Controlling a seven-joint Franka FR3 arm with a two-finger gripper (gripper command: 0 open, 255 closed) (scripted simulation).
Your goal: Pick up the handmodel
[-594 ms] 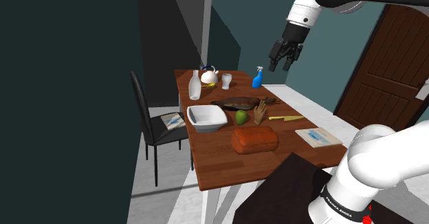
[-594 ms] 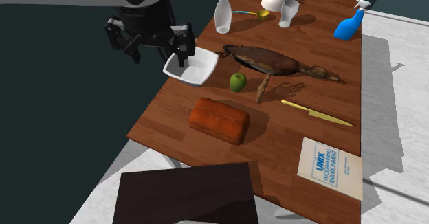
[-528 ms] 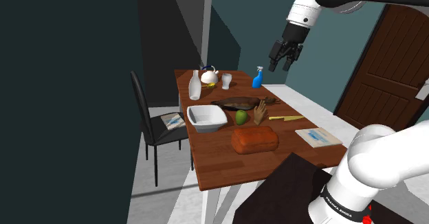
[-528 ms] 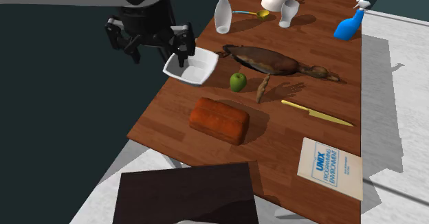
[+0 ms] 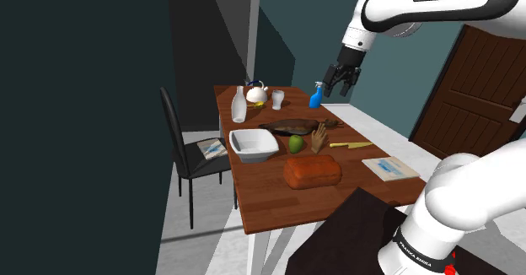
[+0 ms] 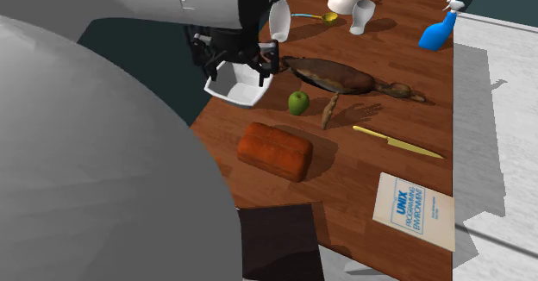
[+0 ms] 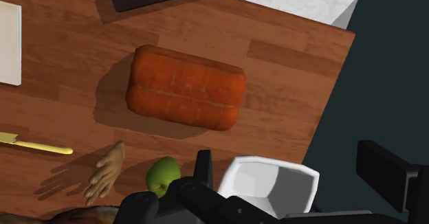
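- Gripper [image 5: 341, 82] hangs high above the table [image 5: 270, 204], its 2 fingers spread wide and holding nothing.
- The tan handmodel [image 5: 319, 137] is down on the table, well apart from the gripper, just beside the green apple [image 5: 296, 143] and near the bread loaf [image 5: 312, 171].
- The wrist view puts a white bowl [image 7: 271, 185] between the fingers, with the handmodel off past the apple.
- The shoulder view adds 1 black chair [image 5: 181, 142].

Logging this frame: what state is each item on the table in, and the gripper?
Black two-finger gripper: fingers open, empty, in the air.
Tan hand model: upright on the brown wooden table, not held.
White square bowl: upright, empty.
Reddish-brown loaf: whole, lying flat.
Green apple: whole.
Yellow knife: lying flat.
White-covered book: closed, flat.
Blue spray bottle: upright.
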